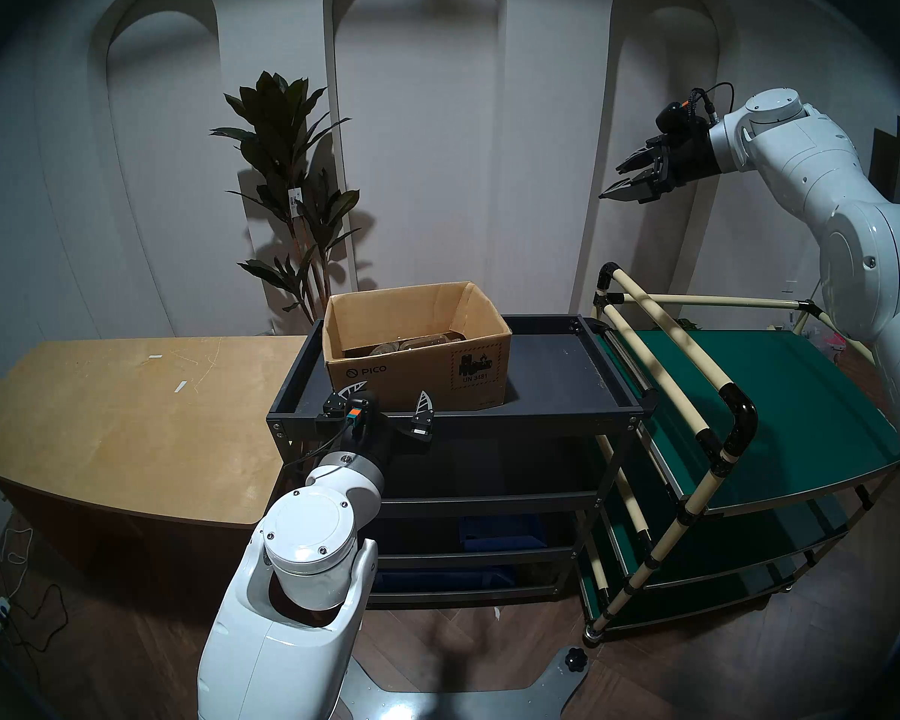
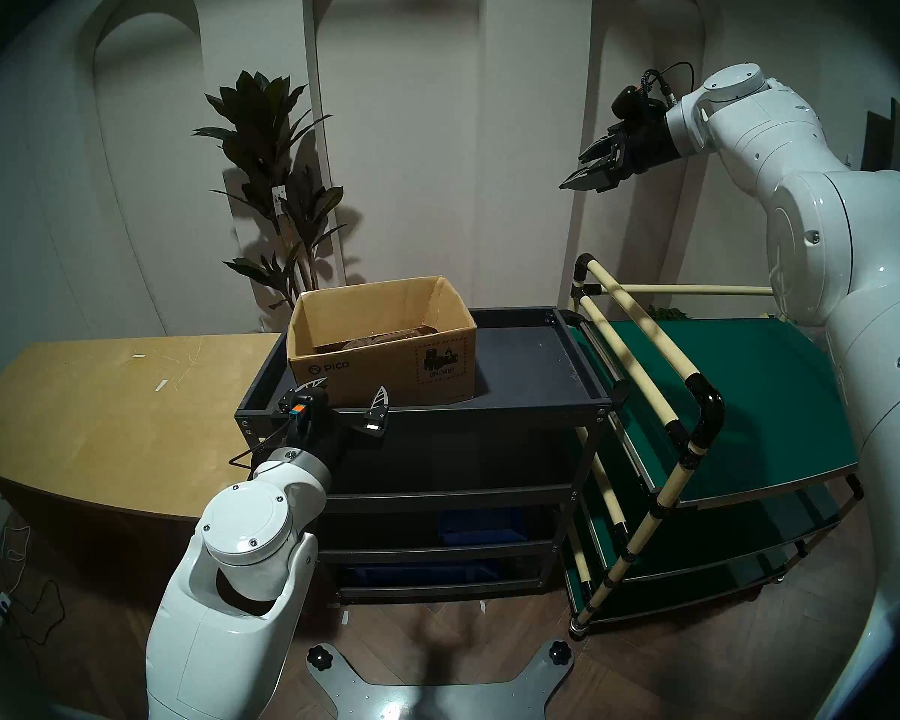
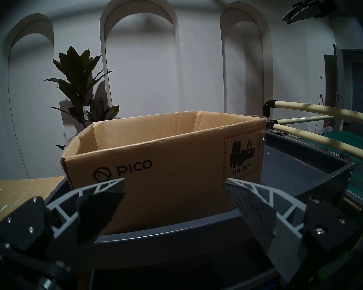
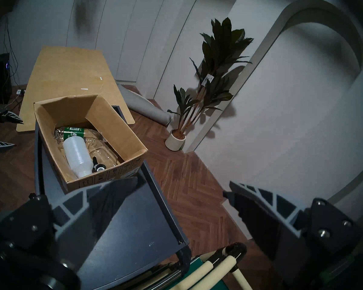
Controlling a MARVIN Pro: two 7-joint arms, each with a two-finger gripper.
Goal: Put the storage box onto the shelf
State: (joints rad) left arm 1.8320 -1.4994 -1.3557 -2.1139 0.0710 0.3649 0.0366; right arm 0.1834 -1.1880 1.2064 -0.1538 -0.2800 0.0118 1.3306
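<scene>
The storage box (image 1: 417, 376), brown cardboard with a "PICO" logo and a "UN 3481" mark, stands open-topped on the left half of the black shelf's rimmed top (image 1: 557, 371). The right wrist view shows bottles (image 4: 78, 155) lying inside the box (image 4: 113, 126). My left gripper (image 1: 388, 394) is open and empty just in front of the box's front face, at the shelf's front rim. In the left wrist view its fingers (image 3: 101, 201) frame the box (image 3: 166, 153) without touching it. My right gripper (image 1: 610, 182) is open and empty, held high to the right above the shelf.
A green-decked cart with cream tubes (image 1: 775, 391) stands against the shelf's right side. A tan wooden table (image 1: 126, 407) adjoins its left side. A potted plant (image 1: 292, 194) stands behind by the wall. Blue bins (image 1: 500, 532) sit on the lower tiers.
</scene>
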